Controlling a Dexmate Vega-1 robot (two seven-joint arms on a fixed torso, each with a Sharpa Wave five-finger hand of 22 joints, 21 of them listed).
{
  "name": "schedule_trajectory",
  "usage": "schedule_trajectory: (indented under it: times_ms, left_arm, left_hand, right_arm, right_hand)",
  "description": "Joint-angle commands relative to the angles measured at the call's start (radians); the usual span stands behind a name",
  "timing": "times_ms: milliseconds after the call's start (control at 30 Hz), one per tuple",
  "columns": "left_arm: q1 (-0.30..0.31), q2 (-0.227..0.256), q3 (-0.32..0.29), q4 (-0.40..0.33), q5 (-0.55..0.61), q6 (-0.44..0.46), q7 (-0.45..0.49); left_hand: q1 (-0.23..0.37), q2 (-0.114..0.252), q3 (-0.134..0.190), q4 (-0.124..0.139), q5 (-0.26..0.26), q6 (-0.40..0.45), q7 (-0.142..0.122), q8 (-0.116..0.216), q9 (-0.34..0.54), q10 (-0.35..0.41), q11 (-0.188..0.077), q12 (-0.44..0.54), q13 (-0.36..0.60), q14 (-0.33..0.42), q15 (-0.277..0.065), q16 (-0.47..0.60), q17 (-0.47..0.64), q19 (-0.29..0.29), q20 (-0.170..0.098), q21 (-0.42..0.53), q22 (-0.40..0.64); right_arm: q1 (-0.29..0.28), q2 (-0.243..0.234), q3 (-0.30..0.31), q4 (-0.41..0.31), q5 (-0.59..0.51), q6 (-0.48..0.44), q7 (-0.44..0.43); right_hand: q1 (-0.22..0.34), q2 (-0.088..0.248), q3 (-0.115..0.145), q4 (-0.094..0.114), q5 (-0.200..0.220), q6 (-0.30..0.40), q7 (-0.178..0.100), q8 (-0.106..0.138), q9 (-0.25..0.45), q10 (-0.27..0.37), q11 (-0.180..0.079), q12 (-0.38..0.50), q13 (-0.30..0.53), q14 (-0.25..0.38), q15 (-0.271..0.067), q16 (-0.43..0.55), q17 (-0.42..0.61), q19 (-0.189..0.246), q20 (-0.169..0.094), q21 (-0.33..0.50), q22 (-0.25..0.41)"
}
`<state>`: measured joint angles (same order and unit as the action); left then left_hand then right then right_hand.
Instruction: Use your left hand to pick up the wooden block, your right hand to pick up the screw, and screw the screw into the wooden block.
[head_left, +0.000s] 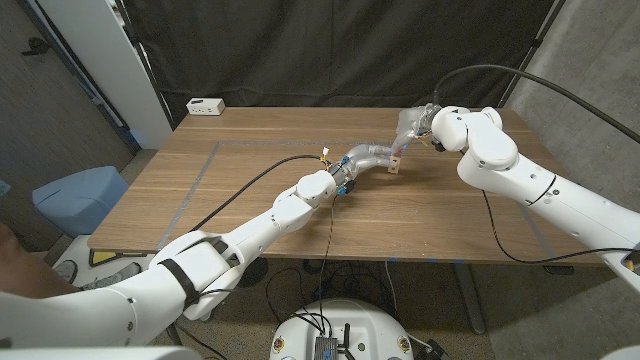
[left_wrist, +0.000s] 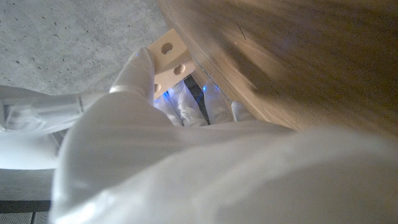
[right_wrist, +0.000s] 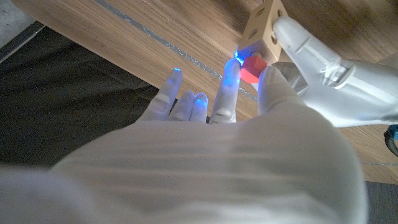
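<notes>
Over the far middle of the wooden surface (head_left: 250, 190), my left arm stretches out long from the near left corner, its left hand (head_left: 368, 157) gripping the wooden block (head_left: 396, 165), a pale piece with round holes in its faces, lifted just above the boards. My right arm comes in from the right, bent at the elbow, with my right hand (head_left: 418, 124) meeting the block from the far side. In the right wrist view, a finger and thumb of that hand pinch the red-headed screw (right_wrist: 251, 68) against one face of the block (right_wrist: 264, 25); the remaining fingers (right_wrist: 168, 96) fan out straight. A white power strip (head_left: 206, 106) lies at the far left edge.
</notes>
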<state>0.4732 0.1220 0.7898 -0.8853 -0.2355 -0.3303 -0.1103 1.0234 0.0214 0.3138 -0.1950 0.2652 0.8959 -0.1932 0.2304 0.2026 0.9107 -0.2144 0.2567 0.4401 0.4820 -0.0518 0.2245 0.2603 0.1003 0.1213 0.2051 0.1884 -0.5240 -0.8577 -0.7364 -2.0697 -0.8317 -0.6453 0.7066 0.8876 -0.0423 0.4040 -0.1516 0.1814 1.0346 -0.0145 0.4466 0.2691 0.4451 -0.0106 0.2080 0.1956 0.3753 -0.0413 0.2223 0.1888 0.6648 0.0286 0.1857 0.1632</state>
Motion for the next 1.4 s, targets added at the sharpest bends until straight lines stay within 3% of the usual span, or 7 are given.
schedule_trajectory:
  times_ms: [33, 667, 1000, 1400]
  left_arm:
    - [-0.003, -0.002, 0.001, 0.003, -0.002, 0.000, -0.002]
    - [0.006, 0.005, 0.000, -0.017, -0.002, 0.010, 0.003]
    - [0.015, 0.012, 0.000, -0.037, -0.002, 0.018, 0.007]
    - [0.029, 0.023, 0.000, -0.068, 0.000, 0.025, 0.012]
  left_hand:
    - [-0.093, 0.104, 0.060, 0.052, 0.009, 0.024, 0.017, 0.007, 0.003, 0.006, -0.002, 0.008, 0.163, 0.009, -0.060, -0.001, 0.001, -0.007, 0.008, 0.009, 0.002]
    - [-0.096, 0.106, 0.068, 0.050, 0.011, 0.026, 0.019, 0.007, 0.003, 0.006, -0.001, 0.010, 0.164, 0.010, -0.059, -0.002, 0.000, -0.008, 0.008, 0.009, 0.002]
    - [-0.097, 0.109, 0.072, 0.050, 0.013, 0.025, 0.021, 0.007, 0.003, 0.005, -0.001, 0.010, 0.163, 0.009, -0.058, -0.002, 0.000, -0.008, 0.010, 0.009, 0.002]
    - [-0.098, 0.110, 0.076, 0.049, 0.014, 0.024, 0.022, 0.006, 0.003, 0.004, -0.001, 0.010, 0.163, 0.010, -0.057, -0.002, -0.001, -0.009, 0.011, 0.009, 0.002]
  right_arm:
    - [0.009, 0.005, -0.011, 0.015, -0.003, -0.003, -0.002]
    - [0.006, 0.014, -0.020, 0.023, -0.015, -0.021, -0.009]
    - [-0.005, 0.024, -0.026, 0.023, -0.027, -0.040, -0.035]
    - [-0.021, 0.022, -0.031, 0.005, -0.051, -0.065, -0.046]
  right_hand:
    - [-0.009, 0.012, 0.004, 0.011, 0.005, 0.021, -0.001, 0.011, -0.001, 0.014, -0.005, 0.009, 0.001, 0.013, -0.022, 0.006, 0.005, 0.010, -0.003, 0.008, 0.002]
    - [-0.035, 0.029, -0.007, 0.020, 0.005, 0.083, 0.000, 0.028, -0.013, 0.046, -0.014, 0.008, -0.001, 0.034, -0.025, 0.010, 0.005, 0.020, -0.011, 0.005, 0.002]
    - [-0.052, 0.041, -0.015, 0.022, 0.004, 0.151, -0.002, 0.046, -0.025, 0.081, -0.020, 0.010, -0.003, 0.060, -0.026, 0.015, 0.004, 0.034, -0.019, 0.007, 0.002]
    - [-0.052, 0.058, -0.015, 0.016, 0.004, 0.209, -0.002, 0.057, -0.038, 0.104, -0.041, 0.008, -0.004, 0.075, -0.036, 0.015, 0.003, 0.043, -0.027, 0.006, 0.002]
